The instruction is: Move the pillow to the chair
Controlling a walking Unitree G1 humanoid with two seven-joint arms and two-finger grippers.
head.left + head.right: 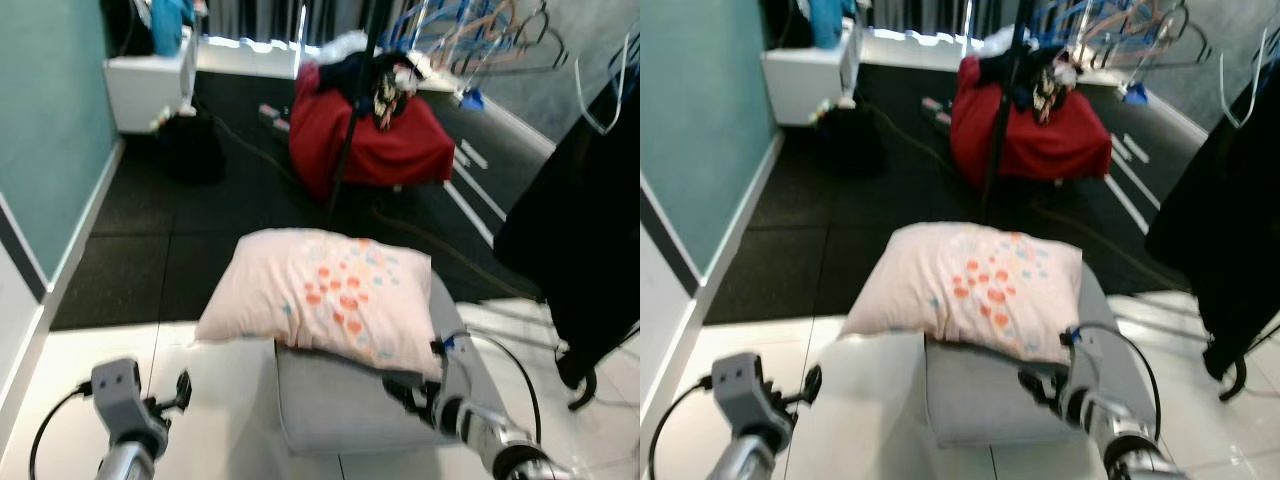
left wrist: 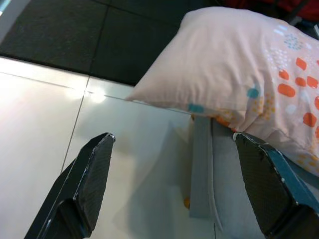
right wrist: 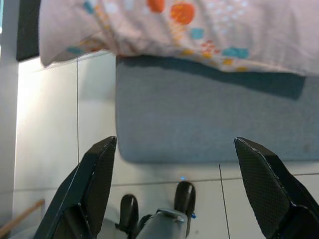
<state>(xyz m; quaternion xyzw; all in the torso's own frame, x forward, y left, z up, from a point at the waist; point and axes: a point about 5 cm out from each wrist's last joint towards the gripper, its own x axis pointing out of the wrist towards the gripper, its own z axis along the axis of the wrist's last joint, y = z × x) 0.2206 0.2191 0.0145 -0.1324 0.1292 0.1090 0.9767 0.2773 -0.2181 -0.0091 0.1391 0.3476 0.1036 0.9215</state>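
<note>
On the grey seat pad [image 1: 340, 405] straight ahead of the robot lies the pillow [image 1: 330, 295], pale pink with a scatter of orange and blue dots, its near-left corner hanging out over the white tiled floor [image 1: 220, 400] and its body covering most of the pad's far half. Judged from how it rests, the pillow looks already delivered: it sits flat and unsupported by either arm, its weight carried by the grey seat, which I take to be the chair. Left pincer [image 2: 184, 184] hovers low over the tiles just beside the pillow's overhanging corner, its two black fingers [image 2: 92, 174] spread wide with nothing between them. Right pincer [image 3: 187, 184] is likewise spread wide and holds nothing, looking across the bare front of the grey pad toward the pillow's edge; in the head views its arm [image 1: 470, 405] sits at the pad's near-right corner, just below the pillow. Both pincers stand apart from the fabric, which suits a release rather than a grasp. Beyond the seat, dark matting begins, with a red beanbag [image 1: 375, 130] piled with clothes, a black garment [image 1: 580, 230] hanging at the right, and a teal wall [image 1: 50, 130] on the left.
</note>
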